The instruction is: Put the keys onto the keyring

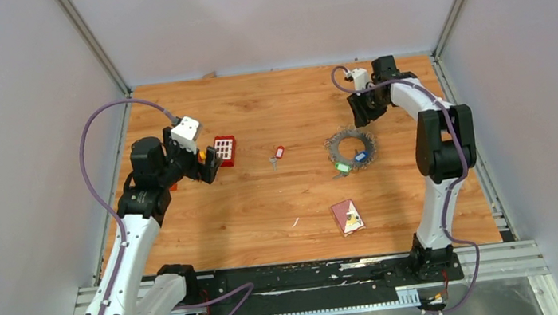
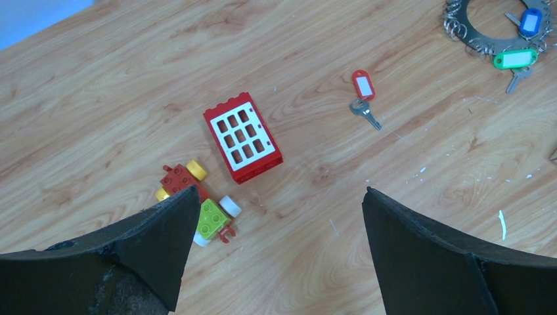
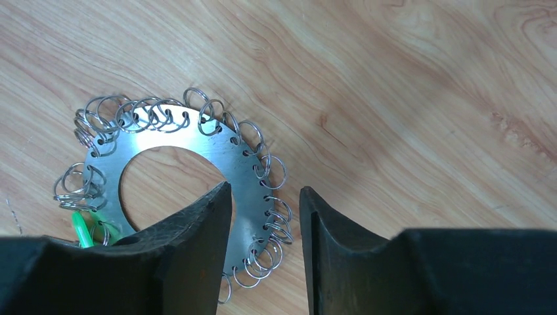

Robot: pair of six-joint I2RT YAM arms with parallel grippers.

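Note:
The keyring [image 1: 352,148] is a flat grey ring edged with small wire loops, lying right of the table's centre. It also shows in the right wrist view [image 3: 184,141] and at the top right of the left wrist view [image 2: 483,41]. A green-tagged key [image 1: 343,168] and a blue-tagged key [image 1: 360,157] sit at its near rim. A red-tagged key [image 1: 279,154] lies loose on the wood to its left, and shows in the left wrist view [image 2: 362,86]. My right gripper [image 3: 266,190] is open with a narrow gap and empty, hovering by the ring's far-right rim. My left gripper [image 2: 281,190] is wide open and empty.
A red block with white squares [image 1: 224,150] lies just right of my left gripper [image 1: 211,166]. A small toy-brick car [image 2: 197,203] sits by the left finger. A maroon square card [image 1: 347,216] lies near the front. Walls enclose the table.

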